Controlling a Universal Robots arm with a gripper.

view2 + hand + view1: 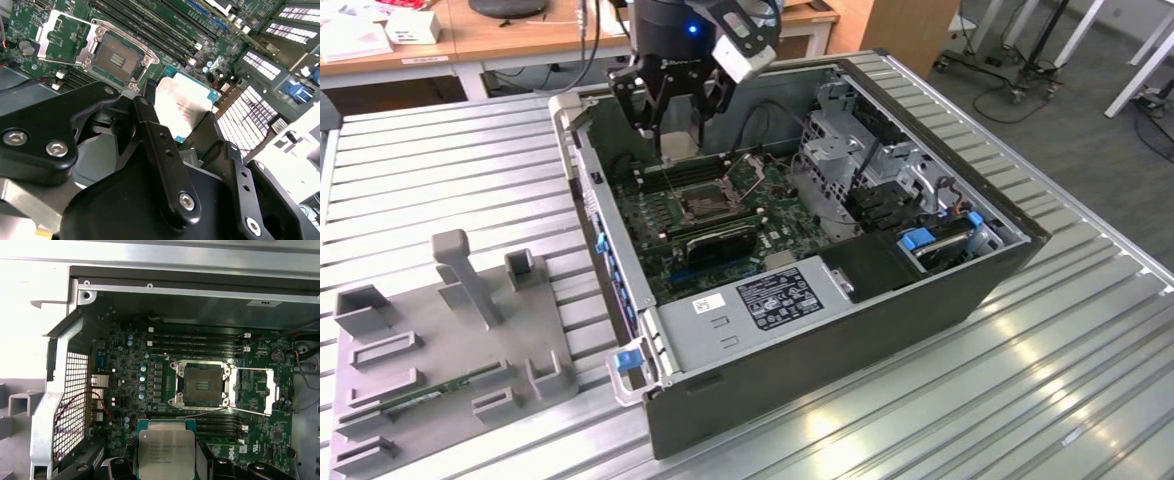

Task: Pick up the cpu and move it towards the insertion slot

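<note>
Your claw (674, 128) grips the cpu (678, 147), hung above the board, short of the slot (704, 206).

The fingers (162, 150) pinch the cpu (182, 102) by its edges, likely so its underside stays clear to drop flat into the slot (116, 59). In the first wrist view the cpu (166, 454) sits just beside the open slot (202, 385), its frame (255, 390) swung aside. The exterior view adds what the wrist views lack: the claw's height over the case (854, 310), and the grey tray (440, 370) on the surface (1067, 400), well apart.
</note>
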